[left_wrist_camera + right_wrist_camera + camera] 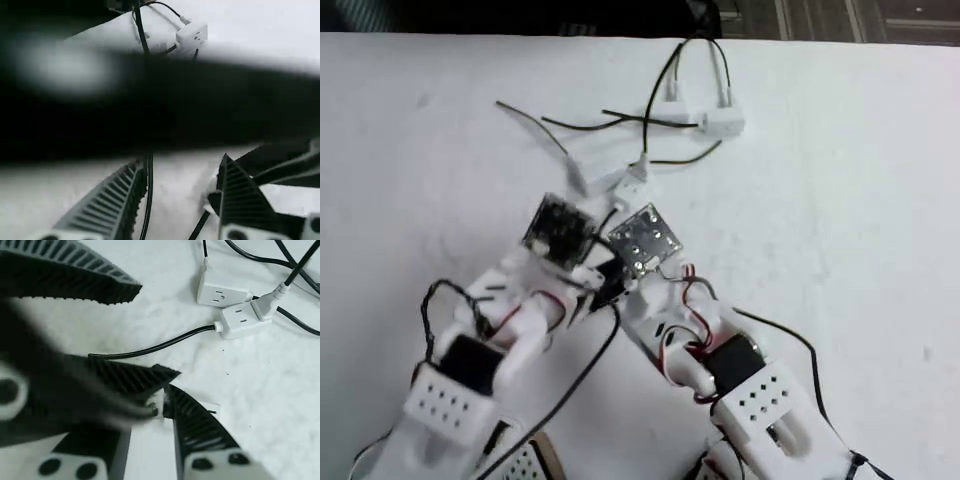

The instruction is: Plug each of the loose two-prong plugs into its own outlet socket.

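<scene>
Both arms meet at the table's middle in the high view. My right gripper (pixel 161 407) is shut on a white outlet socket at its fingertips. Around it stands my left gripper (pixel 182 167), open, with a thin black cable (pixel 148 200) running between its ridged fingers (pixel 117 200); one of those fingers (pixel 75 280) crosses the right wrist view. Beyond lie two white outlet sockets (pixel 222 290) (pixel 242 320), side by side, the second with a white plug (pixel 267 302) at its end. Another white outlet (pixel 720 122) lies at the back.
Several black cords (pixel 590 122) cross the white table (pixel 840 200) behind the grippers, some with loose ends (pixel 502 104). A cord (pixel 150 347) from the nearer socket runs toward the right gripper. Open table lies left and right of the arms.
</scene>
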`<move>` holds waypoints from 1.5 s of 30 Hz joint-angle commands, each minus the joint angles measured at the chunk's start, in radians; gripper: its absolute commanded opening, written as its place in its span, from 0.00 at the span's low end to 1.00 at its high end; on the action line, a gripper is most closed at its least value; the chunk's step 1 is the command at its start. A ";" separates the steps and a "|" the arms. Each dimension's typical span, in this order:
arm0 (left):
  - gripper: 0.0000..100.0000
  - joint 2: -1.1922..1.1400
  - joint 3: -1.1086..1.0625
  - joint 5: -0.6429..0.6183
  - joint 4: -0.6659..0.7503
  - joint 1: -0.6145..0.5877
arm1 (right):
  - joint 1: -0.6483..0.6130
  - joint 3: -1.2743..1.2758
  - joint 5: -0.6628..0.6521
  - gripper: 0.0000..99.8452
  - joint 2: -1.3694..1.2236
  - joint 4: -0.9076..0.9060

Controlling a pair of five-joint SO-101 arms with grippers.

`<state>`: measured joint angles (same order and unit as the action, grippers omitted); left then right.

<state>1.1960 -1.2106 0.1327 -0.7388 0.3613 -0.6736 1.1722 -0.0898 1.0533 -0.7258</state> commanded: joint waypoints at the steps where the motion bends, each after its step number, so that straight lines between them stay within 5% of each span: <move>1: 0.24 0.196 -0.061 0.006 -0.011 0.044 | -0.008 -0.005 0.006 0.02 0.001 0.021; 17: 0.24 0.228 -0.064 0.003 -0.020 -0.383 | 0.166 -0.041 -0.003 0.02 -0.019 -0.058; 25: 0.24 0.226 -0.107 0.011 -0.091 -0.558 | 0.234 -0.209 0.055 0.02 -0.363 -0.105; 45: 0.24 0.232 -0.227 0.100 -0.094 -0.595 | 0.278 -0.267 -0.003 0.02 -0.642 0.047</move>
<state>1.4154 -1.4438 0.2232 -0.8309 -0.2325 -0.4051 0.9360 -0.0836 0.4242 -0.6920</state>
